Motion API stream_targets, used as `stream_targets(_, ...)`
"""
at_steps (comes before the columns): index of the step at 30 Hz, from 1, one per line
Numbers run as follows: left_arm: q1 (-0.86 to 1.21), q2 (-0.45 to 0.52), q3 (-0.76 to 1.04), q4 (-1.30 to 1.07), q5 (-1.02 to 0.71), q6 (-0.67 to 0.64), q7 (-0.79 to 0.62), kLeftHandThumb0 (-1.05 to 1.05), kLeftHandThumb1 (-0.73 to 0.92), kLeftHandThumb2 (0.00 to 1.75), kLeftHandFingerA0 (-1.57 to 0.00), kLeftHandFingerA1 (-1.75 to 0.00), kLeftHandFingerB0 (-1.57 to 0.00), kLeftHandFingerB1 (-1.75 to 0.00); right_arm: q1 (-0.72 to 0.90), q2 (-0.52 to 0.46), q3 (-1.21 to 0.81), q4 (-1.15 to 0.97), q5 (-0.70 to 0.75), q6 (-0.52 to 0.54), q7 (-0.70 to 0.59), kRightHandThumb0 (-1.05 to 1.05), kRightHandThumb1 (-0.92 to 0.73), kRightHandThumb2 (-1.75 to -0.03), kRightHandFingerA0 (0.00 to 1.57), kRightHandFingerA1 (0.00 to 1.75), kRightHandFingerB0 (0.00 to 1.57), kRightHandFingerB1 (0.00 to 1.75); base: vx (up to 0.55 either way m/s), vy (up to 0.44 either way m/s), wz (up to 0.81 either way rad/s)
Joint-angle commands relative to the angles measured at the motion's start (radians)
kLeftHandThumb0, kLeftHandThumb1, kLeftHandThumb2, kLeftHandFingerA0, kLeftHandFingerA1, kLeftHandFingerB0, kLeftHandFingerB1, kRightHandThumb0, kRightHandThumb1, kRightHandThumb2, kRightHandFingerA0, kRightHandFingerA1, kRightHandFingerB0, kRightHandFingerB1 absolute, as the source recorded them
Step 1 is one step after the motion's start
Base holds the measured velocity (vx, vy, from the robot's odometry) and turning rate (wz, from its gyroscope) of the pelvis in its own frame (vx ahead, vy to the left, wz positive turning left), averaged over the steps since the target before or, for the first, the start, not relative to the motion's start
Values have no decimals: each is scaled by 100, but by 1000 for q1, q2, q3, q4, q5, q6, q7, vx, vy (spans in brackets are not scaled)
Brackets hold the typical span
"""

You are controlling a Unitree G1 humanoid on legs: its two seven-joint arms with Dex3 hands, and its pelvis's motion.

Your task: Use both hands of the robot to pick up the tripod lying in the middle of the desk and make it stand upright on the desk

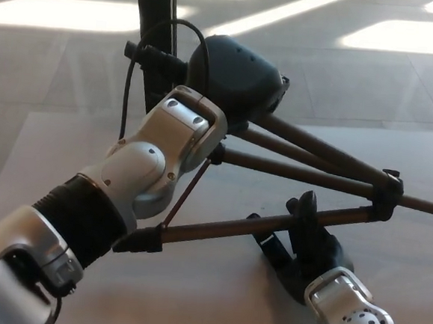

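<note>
Head view: tripod [298, 168] on desk [213, 297], head end raised by left hand [193, 126], whose grip cannot be told; right hand [311, 252] half closed around one leg, closing on it; risk, probably, of legs skidding if lift outruns support.

No text, label, brand, number or sign can be read on anything here. The tripod [298, 172], its dark head above the left arm's wrist and its legs running past the right hand [307, 248], carries no legible marking. The silver wrist casings show only screws and small holes, and the desk [213, 297] under both hands is plain.
</note>
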Motion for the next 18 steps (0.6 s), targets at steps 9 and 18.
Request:
stream_targets(9,14,-38,86,-117,25,28,-21,-19,48,54,-93,-145,-83,-72,-118,124,3,152,-104,-21,-162,-76,-77,-64,52,165,32,117,0,0,0)
stream_targets(18,42,-24,95,-126,25,10,-36,-18,49,54,-93,-147,-81,-74,-225,145,-57,281,-119,-131,-377,-63,-89,-67,78,175,56,171,0,0,0)
